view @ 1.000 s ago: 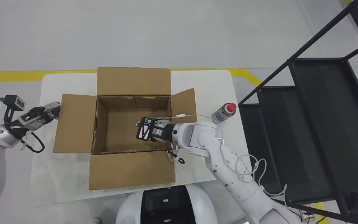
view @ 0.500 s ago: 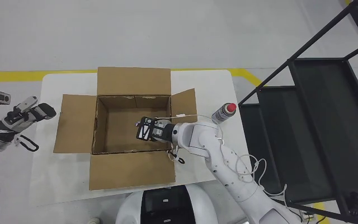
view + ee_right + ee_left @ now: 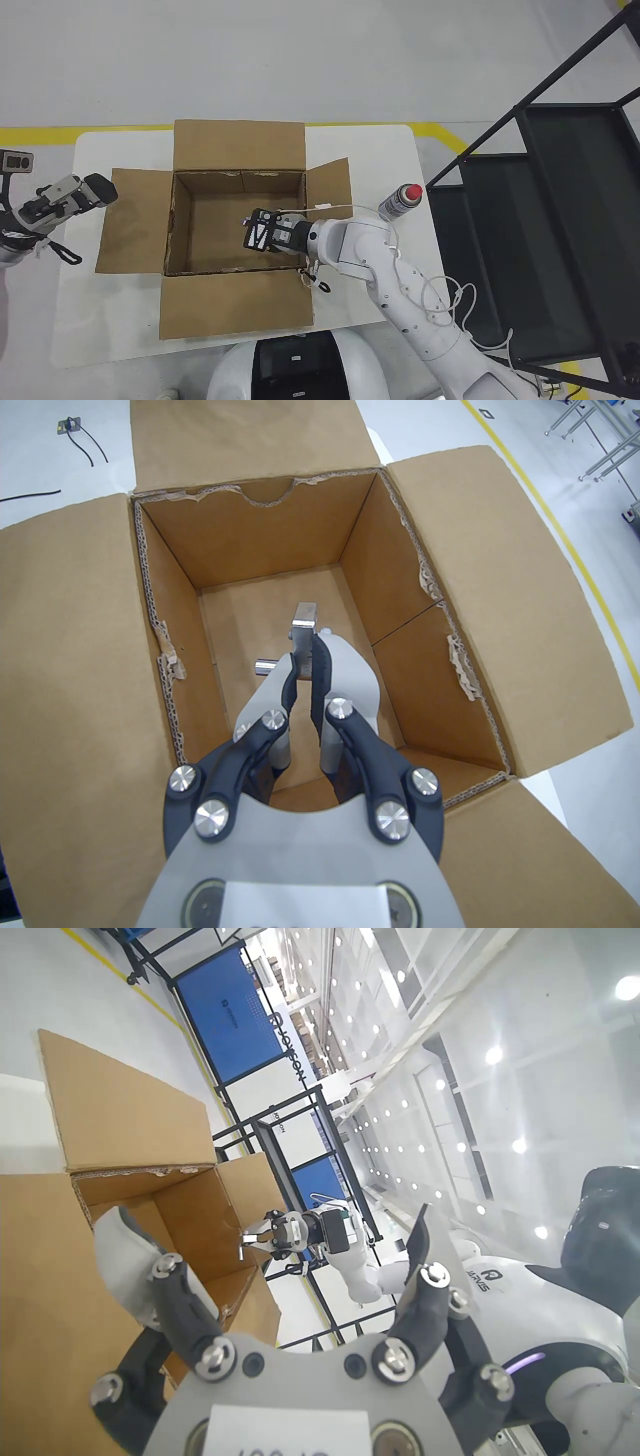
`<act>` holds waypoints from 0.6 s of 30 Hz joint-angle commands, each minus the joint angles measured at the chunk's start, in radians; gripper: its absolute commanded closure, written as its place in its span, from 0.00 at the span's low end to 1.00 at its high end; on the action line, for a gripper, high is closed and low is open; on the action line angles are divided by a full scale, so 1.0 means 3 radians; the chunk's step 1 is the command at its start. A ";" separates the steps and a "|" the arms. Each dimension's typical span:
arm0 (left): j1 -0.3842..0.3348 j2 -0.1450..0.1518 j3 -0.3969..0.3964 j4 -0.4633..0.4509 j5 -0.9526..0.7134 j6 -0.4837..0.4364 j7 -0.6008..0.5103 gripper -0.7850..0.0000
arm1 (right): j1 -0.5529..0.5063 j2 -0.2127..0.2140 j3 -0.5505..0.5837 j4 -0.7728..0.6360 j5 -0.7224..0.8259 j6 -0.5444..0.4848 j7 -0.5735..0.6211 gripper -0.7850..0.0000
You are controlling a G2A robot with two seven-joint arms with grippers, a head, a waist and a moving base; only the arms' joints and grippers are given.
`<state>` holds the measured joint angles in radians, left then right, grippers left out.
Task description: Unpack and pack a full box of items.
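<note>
Top view up: the cardboard box [image 3: 240,182] sits in the middle of the white table [image 3: 370,150], all four flaps folded outward, the far flap reaching the table's far edge and the near flap reaching its near edge.

My right gripper [image 3: 252,235] hangs over the box's opening, on the side nearer the right-hand wall. On its wrist view, the right gripper [image 3: 305,660] has its fingers [image 3: 320,665] pinched almost together on a small metal part [image 3: 305,620] – a shiny blocky piece with a short stub sticking out to one side. The part pokes out past the fingertips, with the box's [image 3: 260,535] brown floor beneath it. I can't tell how far above the floor it hangs.

Over to the left arm. The left gripper [image 3: 100,188] is at the table's left edge, just beside the outer edge of the box's left flap. On its wrist view the left gripper [image 3: 267,1218] is spread wide – nothing between the pads, nothing in its grasp. Across the box [image 3: 125,1118] I can see the right gripper [image 3: 257,1238] with the metal part [image 3: 241,1248] at about rim height.

A spray can [image 3: 400,200] with a red cap sits near the table's right edge, just beyond the right flap.
</note>
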<state>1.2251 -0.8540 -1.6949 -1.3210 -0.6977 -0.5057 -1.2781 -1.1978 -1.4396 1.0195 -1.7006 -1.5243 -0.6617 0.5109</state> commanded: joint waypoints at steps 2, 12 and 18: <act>0.0000 0.0000 0.0000 0.0000 0.0000 0.0000 0.0000 0.00 | 0.0000 0.0000 0.0000 0.0000 0.0000 0.0000 0.0000 1.00; 0.0000 0.0000 0.0000 0.0000 0.0000 0.0000 0.0000 0.00 | -0.0383 0.0109 0.0445 -0.0658 0.0152 0.0007 0.0029 1.00; 0.0000 0.0000 0.0000 0.0000 0.0000 0.0000 0.0000 0.00 | -0.1017 0.0219 0.1040 -0.1337 0.0316 -0.0037 -0.0034 1.00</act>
<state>1.2251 -0.8540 -1.6950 -1.3210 -0.6976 -0.5057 -1.2780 -1.4640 -1.3783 1.2964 -2.0680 -1.4389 -0.6778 0.5120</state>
